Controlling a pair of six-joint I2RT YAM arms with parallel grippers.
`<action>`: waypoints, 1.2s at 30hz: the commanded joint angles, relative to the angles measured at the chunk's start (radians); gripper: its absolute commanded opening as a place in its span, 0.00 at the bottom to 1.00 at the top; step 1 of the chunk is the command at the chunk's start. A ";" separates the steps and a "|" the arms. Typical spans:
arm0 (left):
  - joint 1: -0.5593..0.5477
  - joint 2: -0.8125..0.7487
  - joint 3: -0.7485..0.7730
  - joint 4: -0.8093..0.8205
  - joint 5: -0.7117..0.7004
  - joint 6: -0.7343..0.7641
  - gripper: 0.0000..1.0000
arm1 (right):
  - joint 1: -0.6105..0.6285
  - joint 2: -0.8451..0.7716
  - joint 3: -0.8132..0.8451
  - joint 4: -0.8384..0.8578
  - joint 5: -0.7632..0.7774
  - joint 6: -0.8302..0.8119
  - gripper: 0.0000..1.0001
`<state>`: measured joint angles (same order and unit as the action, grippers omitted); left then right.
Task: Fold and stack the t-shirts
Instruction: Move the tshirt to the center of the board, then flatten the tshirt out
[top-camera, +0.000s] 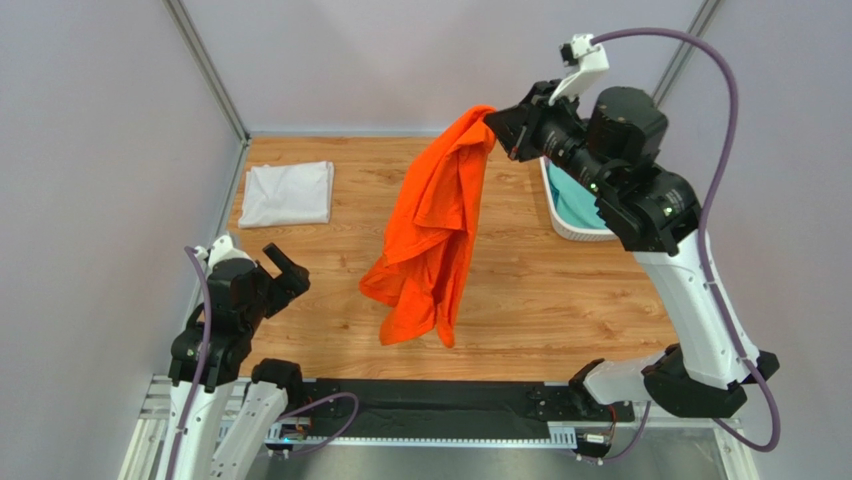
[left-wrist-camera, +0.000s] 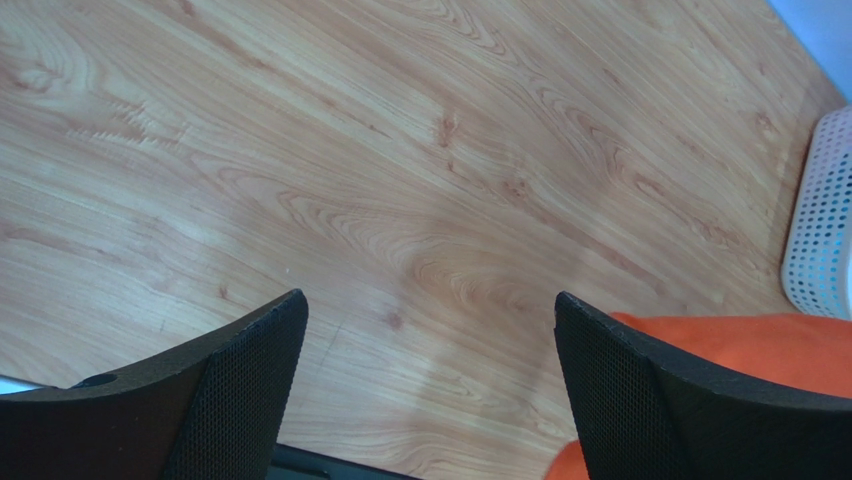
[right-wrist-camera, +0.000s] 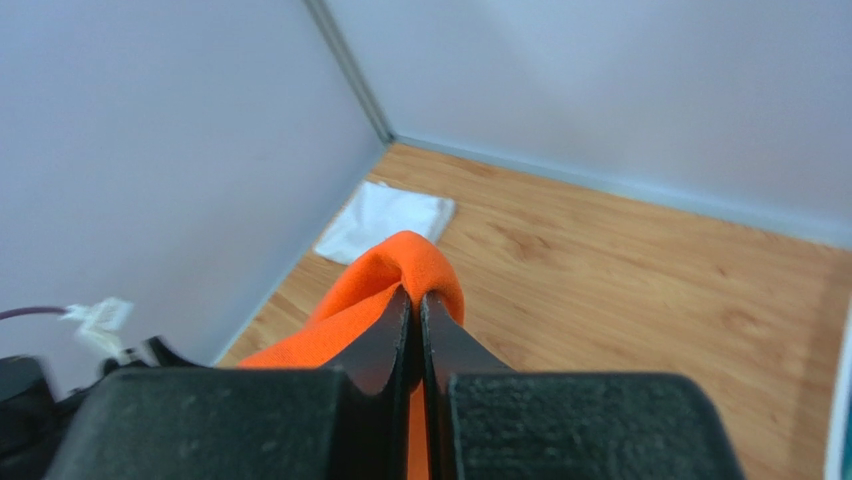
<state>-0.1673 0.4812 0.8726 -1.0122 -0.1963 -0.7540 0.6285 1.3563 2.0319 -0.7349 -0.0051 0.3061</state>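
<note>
My right gripper is shut on a bright orange t-shirt and holds it high above the middle of the table; the shirt hangs down crumpled, its lower end near the wood. In the right wrist view the orange cloth bulges round my closed gripper. A folded white t-shirt lies flat at the far left; it also shows in the right wrist view. A teal t-shirt lies in the basket. My left gripper is open and empty, low at the near left, with orange cloth to its right.
A white lattice basket stands at the right side of the table, partly under my right arm; its wall shows in the left wrist view. Grey walls enclose the table on three sides. A black rail runs along the near edge.
</note>
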 joint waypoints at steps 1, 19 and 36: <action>0.006 -0.012 0.022 -0.016 0.028 -0.001 1.00 | -0.042 -0.031 -0.214 0.029 0.230 0.060 0.00; -0.070 0.266 -0.352 0.305 0.468 -0.096 1.00 | -0.302 -0.126 -1.006 0.158 0.062 0.093 1.00; -0.116 0.778 -0.261 0.589 0.379 -0.065 0.76 | 0.039 0.015 -0.975 0.253 -0.024 -0.076 1.00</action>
<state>-0.2752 1.2175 0.5713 -0.5110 0.1650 -0.8326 0.6323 1.3357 1.0039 -0.5186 -0.0093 0.2817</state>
